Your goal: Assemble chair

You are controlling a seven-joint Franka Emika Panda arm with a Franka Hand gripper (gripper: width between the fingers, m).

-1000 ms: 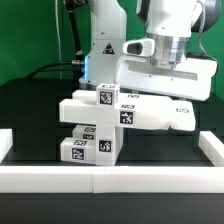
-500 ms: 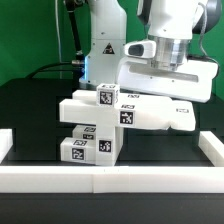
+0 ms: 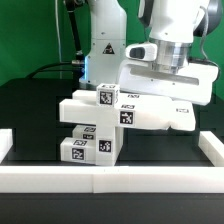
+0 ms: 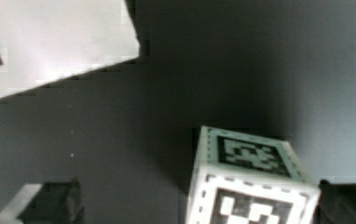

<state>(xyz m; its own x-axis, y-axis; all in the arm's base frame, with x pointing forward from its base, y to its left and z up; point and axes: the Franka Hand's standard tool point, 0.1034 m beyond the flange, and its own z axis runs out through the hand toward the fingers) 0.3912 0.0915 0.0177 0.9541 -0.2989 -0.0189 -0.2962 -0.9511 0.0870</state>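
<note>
On the table, chair (image 3: 105, 123): white tagged blocks.

The exterior view looks level and close across the white border rail (image 3: 110, 177) at the chair (image 3: 110, 118) mid-frame, the arm's hand (image 3: 165, 72) at upper right. The wrist view faces steeply down, very near the dark counter (image 4: 210, 70). Both show a tagged block (image 4: 251, 175).
</note>
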